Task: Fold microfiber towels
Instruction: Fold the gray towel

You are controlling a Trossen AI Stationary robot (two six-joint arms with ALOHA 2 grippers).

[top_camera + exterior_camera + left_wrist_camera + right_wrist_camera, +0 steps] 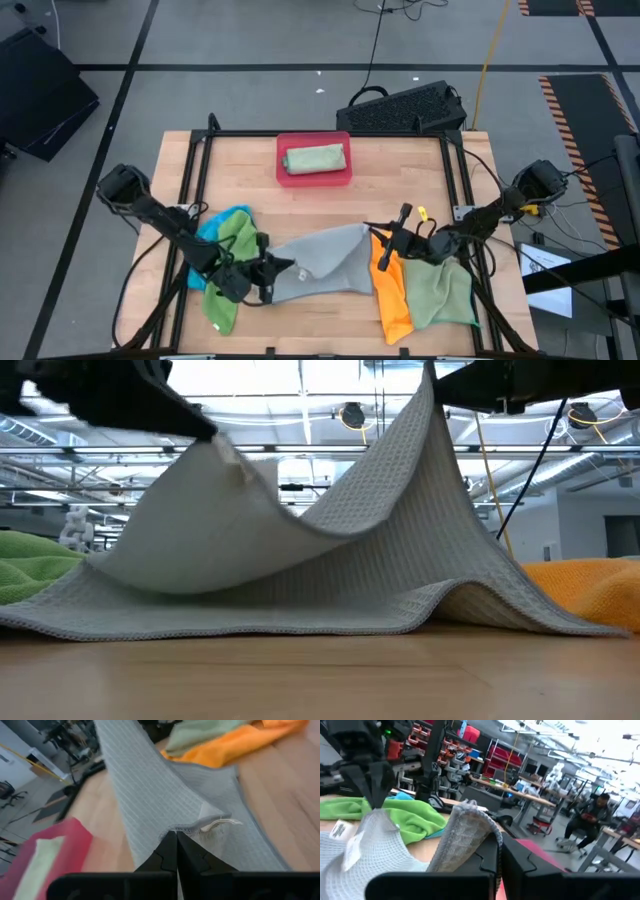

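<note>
A light grey towel (322, 262) lies at the table's near middle, two of its corners raised and its near edge (250, 628) on the wood. My left gripper (268, 268) is shut on its left corner and my right gripper (386, 243) is shut on its right far corner. Blue (226, 220) and green (232, 240) towels lie heaped at the left. Orange (391, 292) and pale green (441, 292) towels lie at the right. A folded pale green towel (314, 158) lies in the pink-red tray (284, 170). My left gripper pinches the grey towel's hemmed corner (181, 827) between its two shut fingers, right beside the white label (221, 823). The corner is lifted clear of the table (214, 450), and the cloth sags from it toward the other raised corner. My right gripper pinches the grey towel's right far corner (470, 822) between its two shut fingers; the cloth curls over the fingertips. The corner is held high above the table (428, 390), and the cloth slopes down from it to the table on both sides.
The tray stands at the table's far middle. A dark keyboard-like case (405, 108) lies beyond the far right corner. Bare wood shows between the tray and the grey towel (310, 205). A person sits in the room beyond the table (592, 817).
</note>
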